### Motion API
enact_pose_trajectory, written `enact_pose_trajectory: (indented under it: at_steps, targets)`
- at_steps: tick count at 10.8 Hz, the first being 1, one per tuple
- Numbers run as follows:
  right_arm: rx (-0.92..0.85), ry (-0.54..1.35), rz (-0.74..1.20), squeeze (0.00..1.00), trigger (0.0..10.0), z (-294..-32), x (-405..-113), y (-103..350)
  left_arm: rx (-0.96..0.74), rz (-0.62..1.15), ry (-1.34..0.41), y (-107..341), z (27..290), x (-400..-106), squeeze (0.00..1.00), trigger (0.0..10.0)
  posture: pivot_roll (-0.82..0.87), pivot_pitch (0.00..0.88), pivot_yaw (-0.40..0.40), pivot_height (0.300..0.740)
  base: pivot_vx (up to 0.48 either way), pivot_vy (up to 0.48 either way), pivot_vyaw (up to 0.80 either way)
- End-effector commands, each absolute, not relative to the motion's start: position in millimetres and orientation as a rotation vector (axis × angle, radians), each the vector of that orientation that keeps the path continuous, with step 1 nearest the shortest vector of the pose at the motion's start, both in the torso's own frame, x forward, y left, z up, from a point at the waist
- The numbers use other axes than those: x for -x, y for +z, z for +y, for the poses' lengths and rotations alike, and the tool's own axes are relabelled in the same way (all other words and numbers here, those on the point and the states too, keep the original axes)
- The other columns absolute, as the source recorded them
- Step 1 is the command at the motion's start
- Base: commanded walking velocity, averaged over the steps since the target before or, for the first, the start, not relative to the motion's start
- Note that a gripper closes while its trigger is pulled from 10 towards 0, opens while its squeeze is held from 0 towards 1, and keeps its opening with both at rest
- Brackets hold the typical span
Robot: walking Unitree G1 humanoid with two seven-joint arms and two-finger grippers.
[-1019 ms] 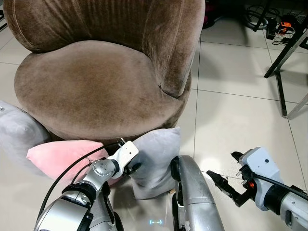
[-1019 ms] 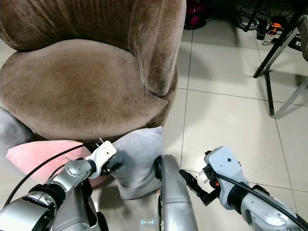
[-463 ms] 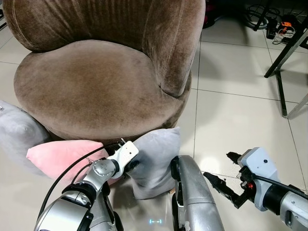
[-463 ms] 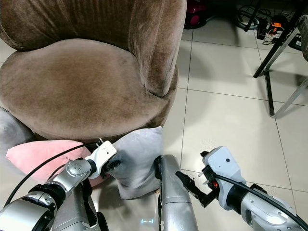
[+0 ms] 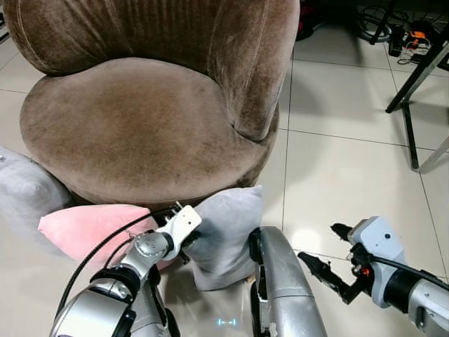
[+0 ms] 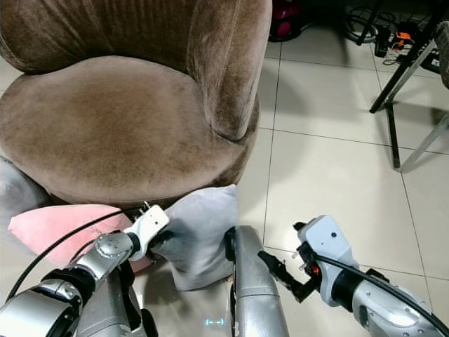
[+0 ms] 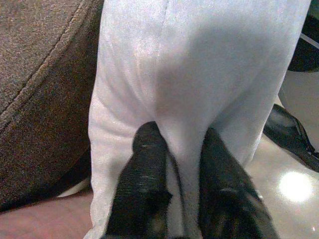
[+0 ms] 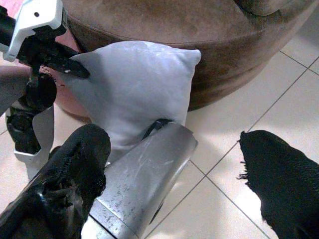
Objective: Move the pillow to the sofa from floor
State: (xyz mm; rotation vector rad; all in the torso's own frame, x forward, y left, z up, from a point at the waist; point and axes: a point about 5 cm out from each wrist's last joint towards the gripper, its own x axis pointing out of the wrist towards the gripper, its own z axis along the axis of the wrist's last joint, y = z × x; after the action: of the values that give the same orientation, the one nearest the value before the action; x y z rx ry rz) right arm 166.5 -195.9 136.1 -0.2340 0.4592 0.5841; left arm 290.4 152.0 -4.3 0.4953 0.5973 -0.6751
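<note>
A light grey pillow (image 5: pixel 228 228) stands on edge on the tiled floor, leaning against the front of the brown velvet round sofa (image 5: pixel 140 119). My left gripper (image 5: pixel 186 243) is at the pillow's left edge and is shut on a fold of its fabric. In the left wrist view the two black fingers (image 7: pixel 147 149) pinch the grey pillow (image 7: pixel 199 74) between them. My right gripper (image 5: pixel 327 254) hovers low over the floor to the right of the pillow, open, with nothing between its fingers (image 8: pixel 75 164).
A pink pillow (image 5: pixel 84 228) and another grey pillow (image 5: pixel 21 196) lie on the floor at the sofa's left front. My silver leg (image 5: pixel 280 281) stands between the pillow and the right gripper. Black table legs (image 5: pixel 410 105) and cables (image 5: pixel 400 31) are at the far right.
My right gripper has drifted slightly left, toward the pillow. The left gripper has stayed at the pillow's edge. The pillow stays in place.
</note>
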Motion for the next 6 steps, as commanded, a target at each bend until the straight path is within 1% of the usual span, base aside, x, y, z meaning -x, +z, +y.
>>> enact_pose_trajectory:
  at_steps: [1,3,6]
  targets:
    - [0.235,0.592,0.463,0.00,10.0,-195.9,-165.3,133.5,-0.482,0.645,-0.673,-12.4,156.2,-282.3,0.00,0.0,-0.38,0.175,0.019,0.525,0.000,0.000,0.00]
    - [0.233,0.557,0.452,0.00,10.0,-196.9,-172.0,127.6,-0.484,0.582,-0.687,-6.8,149.1,-286.8,0.00,0.0,-0.35,0.153,0.034,0.525,0.000,0.000,0.00]
    - [0.246,0.419,0.408,0.00,10.0,-193.8,-191.3,116.3,-0.409,0.378,-0.745,13.0,125.7,-296.6,0.00,0.0,-0.26,0.071,0.056,0.525,0.000,0.000,0.00]
